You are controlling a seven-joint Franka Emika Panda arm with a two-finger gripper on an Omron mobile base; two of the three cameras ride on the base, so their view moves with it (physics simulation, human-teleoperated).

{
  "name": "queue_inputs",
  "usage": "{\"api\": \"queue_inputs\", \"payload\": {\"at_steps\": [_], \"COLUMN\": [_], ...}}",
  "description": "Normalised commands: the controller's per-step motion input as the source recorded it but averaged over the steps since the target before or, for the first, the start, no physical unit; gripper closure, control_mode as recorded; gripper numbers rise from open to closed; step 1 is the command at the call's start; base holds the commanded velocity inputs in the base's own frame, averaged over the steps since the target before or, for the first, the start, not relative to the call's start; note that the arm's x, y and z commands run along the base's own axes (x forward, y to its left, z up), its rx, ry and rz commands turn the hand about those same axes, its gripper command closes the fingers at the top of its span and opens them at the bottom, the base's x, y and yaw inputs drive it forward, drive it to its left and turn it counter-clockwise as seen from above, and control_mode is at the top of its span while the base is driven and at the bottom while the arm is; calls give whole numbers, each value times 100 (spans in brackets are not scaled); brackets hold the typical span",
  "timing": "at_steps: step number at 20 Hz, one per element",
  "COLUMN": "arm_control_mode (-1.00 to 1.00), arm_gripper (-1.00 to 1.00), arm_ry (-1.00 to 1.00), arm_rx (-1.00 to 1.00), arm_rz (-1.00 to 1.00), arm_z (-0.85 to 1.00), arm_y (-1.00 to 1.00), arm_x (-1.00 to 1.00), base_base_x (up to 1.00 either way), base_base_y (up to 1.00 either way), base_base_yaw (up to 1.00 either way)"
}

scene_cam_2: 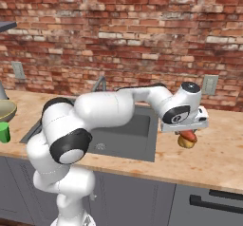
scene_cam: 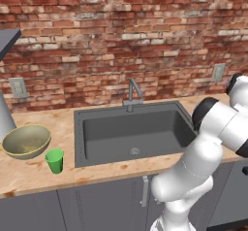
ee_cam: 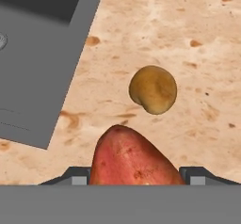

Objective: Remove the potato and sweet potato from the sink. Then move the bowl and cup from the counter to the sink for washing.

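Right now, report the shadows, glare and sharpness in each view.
Left base view: soft even light, the sink darker along its walls, no glare. Right base view: mildly soft, no shadow beneath the sweet potato. Hand view: the potato sharp on the counter; the sweet potato looms large, cropped at the bottom.

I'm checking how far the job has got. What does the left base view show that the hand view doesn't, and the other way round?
Left base view alone: the bowl and the cup on the counter left of the sink, and the tap. Hand view alone: the potato lying on the counter and the sweet potato between the fingers of the gripper. Both share the sink, with no vegetables visible in it, and the counter.
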Motion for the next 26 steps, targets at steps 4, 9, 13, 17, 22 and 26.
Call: {"api": "queue_inputs", "payload": {"at_steps": [4, 9, 13, 17, 22, 26], "arm_control_mode": [-100, -100, -100, -100, -100, -100], "arm_gripper": [100, 100, 100, 100, 100, 100], "arm_ry": [-8, -4, -1, 0, 0, 0], "arm_rx": [-2, -3, -5, -6, -2, 0], "arm_rz": [-2, -3, -4, -3, -2, -1], "arm_z": [-18, -17, -14, -10, -15, -21], "arm_y": [-28, -29, -29, -23, -24, -23], "arm_x": [9, 12, 17, 22, 19, 16], "base_base_x": [0, 0, 0, 0, 0, 0], "base_base_y": [0, 0, 0, 0, 0, 0], "base_base_yaw": [0, 0, 0, 0, 0, 0]}}
